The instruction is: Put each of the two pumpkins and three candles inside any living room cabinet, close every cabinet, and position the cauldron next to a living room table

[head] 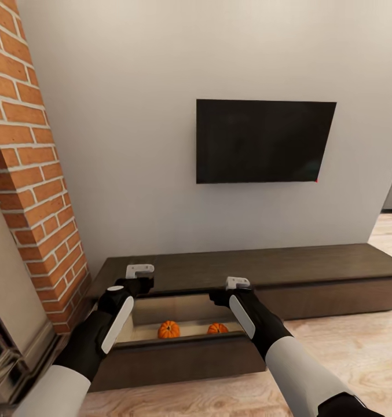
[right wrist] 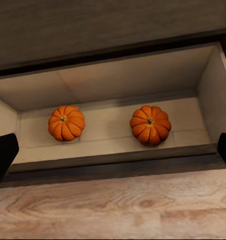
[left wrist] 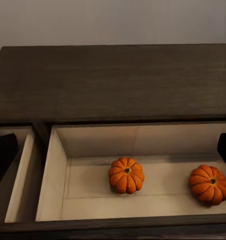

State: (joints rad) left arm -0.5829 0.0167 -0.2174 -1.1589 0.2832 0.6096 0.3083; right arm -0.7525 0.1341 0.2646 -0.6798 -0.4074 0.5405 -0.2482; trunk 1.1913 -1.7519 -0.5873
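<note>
head view, open cabinet (head: 178,353) drawer, two pumpkins (head: 168,329) inside

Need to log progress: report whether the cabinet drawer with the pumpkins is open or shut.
Open. The drawer is pulled out from the cabinet, its pale interior exposed, both pumpkins visible inside.

Both end effectors (head: 139,278) (head: 229,291) spread, empty

right pumpkin (head: 218,328) half behind drawer front (head: 178,353)
</note>
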